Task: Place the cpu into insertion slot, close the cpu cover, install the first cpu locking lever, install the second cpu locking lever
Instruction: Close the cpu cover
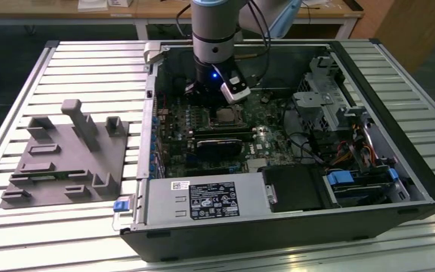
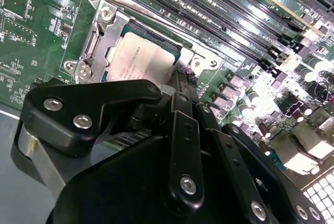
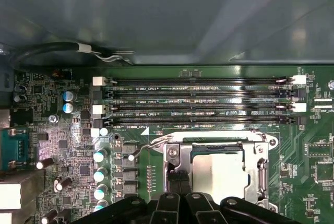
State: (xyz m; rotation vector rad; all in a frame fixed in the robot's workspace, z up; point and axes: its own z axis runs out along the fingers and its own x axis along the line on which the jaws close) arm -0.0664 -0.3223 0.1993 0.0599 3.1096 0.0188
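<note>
The cpu (image 3: 222,174) lies flat in the insertion slot (image 1: 225,117), its dull silver top showing through the window of the cpu cover (image 3: 261,164). The cover (image 2: 99,36) lies down over the cpu (image 2: 141,59). A thin wire locking lever (image 3: 148,143) juts out from the socket's corner toward the capacitors. Another lever (image 3: 224,134) runs along the socket's side by the memory slots. My gripper (image 3: 179,185) hangs over the socket's edge, its two black fingers (image 2: 180,91) pressed together with nothing visible between them. The arm (image 1: 211,51) reaches down into the open case.
Long black memory slots (image 3: 198,101) lie beside the socket, with capacitors (image 3: 99,156) on another side. Inside the case (image 1: 421,187) are a labelled power supply (image 1: 202,201), a black block (image 1: 217,148) and drive bays (image 1: 353,181). A grey fixture plate (image 1: 66,158) sits outside it.
</note>
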